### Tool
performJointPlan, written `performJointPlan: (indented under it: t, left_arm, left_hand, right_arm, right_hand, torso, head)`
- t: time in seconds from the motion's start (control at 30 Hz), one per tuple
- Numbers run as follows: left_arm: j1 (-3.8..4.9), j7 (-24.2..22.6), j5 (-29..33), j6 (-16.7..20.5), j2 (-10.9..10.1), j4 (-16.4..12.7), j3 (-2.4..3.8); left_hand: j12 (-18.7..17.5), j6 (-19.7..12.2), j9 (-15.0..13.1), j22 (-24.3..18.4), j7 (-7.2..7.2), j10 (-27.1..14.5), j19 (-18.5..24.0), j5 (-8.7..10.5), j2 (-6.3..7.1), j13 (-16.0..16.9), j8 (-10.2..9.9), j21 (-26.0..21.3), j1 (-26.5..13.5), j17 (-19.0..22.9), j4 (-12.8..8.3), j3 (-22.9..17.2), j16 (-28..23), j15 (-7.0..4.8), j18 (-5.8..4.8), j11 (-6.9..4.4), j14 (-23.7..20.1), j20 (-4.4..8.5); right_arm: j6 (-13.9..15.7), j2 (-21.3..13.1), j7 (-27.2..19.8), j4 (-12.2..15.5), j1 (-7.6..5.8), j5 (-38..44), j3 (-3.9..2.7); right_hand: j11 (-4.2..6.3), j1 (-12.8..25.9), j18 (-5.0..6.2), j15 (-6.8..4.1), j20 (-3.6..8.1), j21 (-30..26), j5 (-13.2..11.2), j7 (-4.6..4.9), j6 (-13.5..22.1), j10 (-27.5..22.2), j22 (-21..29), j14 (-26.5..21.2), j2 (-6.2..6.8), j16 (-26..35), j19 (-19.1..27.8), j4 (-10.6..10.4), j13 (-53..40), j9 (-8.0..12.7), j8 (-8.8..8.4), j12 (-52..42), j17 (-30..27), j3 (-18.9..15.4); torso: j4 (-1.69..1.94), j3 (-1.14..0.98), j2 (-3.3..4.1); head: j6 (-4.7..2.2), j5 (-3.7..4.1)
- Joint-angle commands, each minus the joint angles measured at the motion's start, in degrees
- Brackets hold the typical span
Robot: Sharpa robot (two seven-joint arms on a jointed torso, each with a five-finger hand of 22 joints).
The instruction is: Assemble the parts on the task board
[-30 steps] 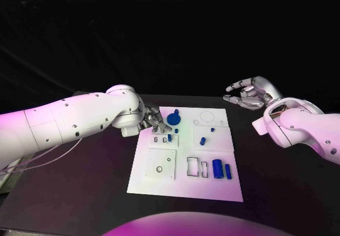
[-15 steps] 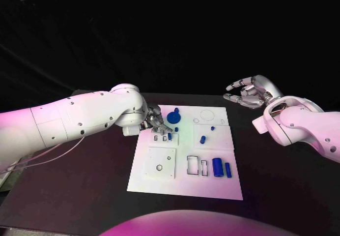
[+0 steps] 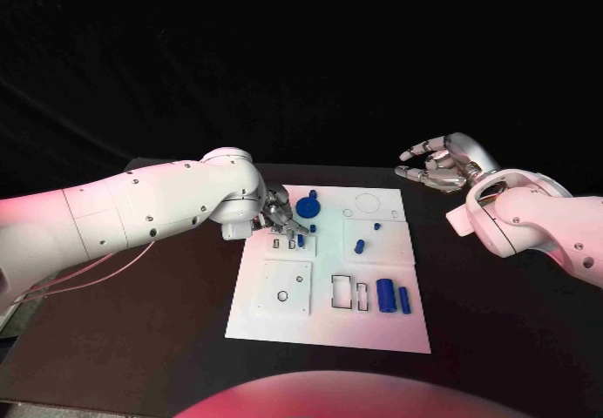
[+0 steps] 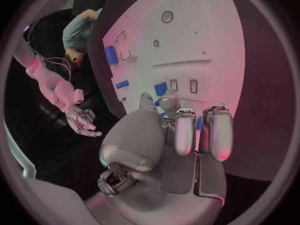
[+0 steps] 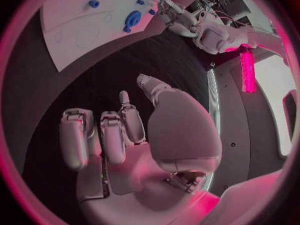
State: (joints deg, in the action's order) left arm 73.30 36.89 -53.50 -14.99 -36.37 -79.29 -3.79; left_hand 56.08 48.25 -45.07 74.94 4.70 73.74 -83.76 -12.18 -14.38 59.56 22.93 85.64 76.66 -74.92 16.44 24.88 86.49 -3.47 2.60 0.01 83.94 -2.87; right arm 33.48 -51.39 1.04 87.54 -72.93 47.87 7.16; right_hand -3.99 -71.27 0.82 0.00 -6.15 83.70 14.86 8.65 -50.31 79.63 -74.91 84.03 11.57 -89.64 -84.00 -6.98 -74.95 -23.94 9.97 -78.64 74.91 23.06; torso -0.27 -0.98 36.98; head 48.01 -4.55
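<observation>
White rectangular task board [image 3: 329,296] stays put; the left hand [image 3: 279,218] still hovers, grip unclear, while the right hand [image 3: 437,170] stays open, empty.

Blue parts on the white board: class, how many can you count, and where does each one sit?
6 at least: round part at the far edge; small part by the left robot hand; two small parts mid-board; two cylinders at the near right. That hand may hide others.

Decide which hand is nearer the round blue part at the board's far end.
Left. The left hand sits over the board right beside the round blue part; the right hand hangs off the board, beyond its far right corner.
</observation>
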Motion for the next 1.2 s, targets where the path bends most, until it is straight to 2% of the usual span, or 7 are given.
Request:
performJointPlan:
  t: [0.03, 0.2, 0.53, 1.2]
  left_arm:
    - [0.12, 0.0, 0.7, -1.1, 0.4, 0.5, -0.02]
    - [0.10, -0.4, 1.4, -1.3, 0.9, 1.1, -0.03]
    - [0.07, -0.7, 1.9, -1.8, 1.9, 2.5, -0.07]
    - [0.03, -0.4, 2.2, -3.4, 2.8, 3.7, -0.32]
  left_hand:
    - [0.2, 0.3, -0.1, 7.7, -0.14, 0.4, -2.4, -0.30, 0.04, 0.1, 0.4, 0.2, -0.4, -12.1, 0.2, 1.6, 0.2, -0.04, -0.93, 0.05, 5.3, 0.02]
    - [0.5, 0.1, -0.4, 7.7, -0.14, 0.2, -2.3, -0.81, 0.06, 0.3, 0.4, 0.2, -0.2, -12.1, 0.1, 1.5, 0.2, -0.04, -0.91, 0.05, 5.3, 0.02]
    - [0.6, 0.0, -0.6, 7.7, -0.13, 0.0, -2.3, -1.15, 0.09, 0.4, 0.4, 0.2, 0.2, -12.2, 0.0, 1.5, 0.3, -0.04, -0.91, 0.06, 5.3, 0.02]
    - [0.7, -0.1, -0.9, 7.8, -0.14, -0.2, -2.3, -1.47, 0.05, 0.6, 0.4, 0.2, 0.9, -12.3, -0.1, 1.4, 0.4, -0.03, -0.92, 0.05, 5.4, 0.01]
  right_arm:
    - [-1.2, 0.1, 0.3, -0.1, 0.03, 0.1, -0.02]
    - [-1.4, 0.2, 0.5, -0.1, 0.07, 0.1, -0.02]
    - [-1.7, 0.4, 0.6, -0.3, 0.15, 0.2, -0.02]
    - [-1.9, 0.8, 0.6, -0.5, 0.36, 0.2, -0.01]
  right_hand:
    - [0.12, 0.3, 0.96, -0.03, -0.04, -0.3, 0.4, -0.12, -0.1, -0.4, -11.9, 6.0, 0.56, -0.4, -1.8, 0.0, -2.6, -0.1, 0.20, 0.2, 15.1, 0.3]
    - [0.12, 0.3, 1.00, -0.03, -0.03, -0.5, 0.4, -0.12, -0.1, -0.5, -11.8, 6.0, 0.55, -0.4, -1.7, 0.0, -2.5, -0.1, 0.22, 0.3, 15.1, 0.4]
    - [0.13, 0.3, 1.02, -0.04, -0.03, -0.6, 0.4, -0.12, -0.1, -0.5, -11.8, 6.0, 0.52, -0.4, -1.6, -0.1, -2.5, -0.1, 0.24, 0.3, 15.1, 0.5]
    - [0.14, 0.4, 1.05, -0.04, -0.02, -0.7, 0.4, -0.12, -0.1, -0.5, -11.8, 5.9, 0.49, -0.3, -1.6, -0.1, -2.4, -0.2, 0.27, 0.4, 15.0, 0.7]
  torso:
    - [-0.02, 0.00, 0.03]
    - [-0.02, 0.04, 0.02]
    - [0.01, 0.02, -0.01]
    - [0.05, -0.02, -0.03]
  head:
    - [0.10, -0.09]
    - [0.21, 0.24]
    - [0.44, 0.34]
    - [0.91, 0.39]
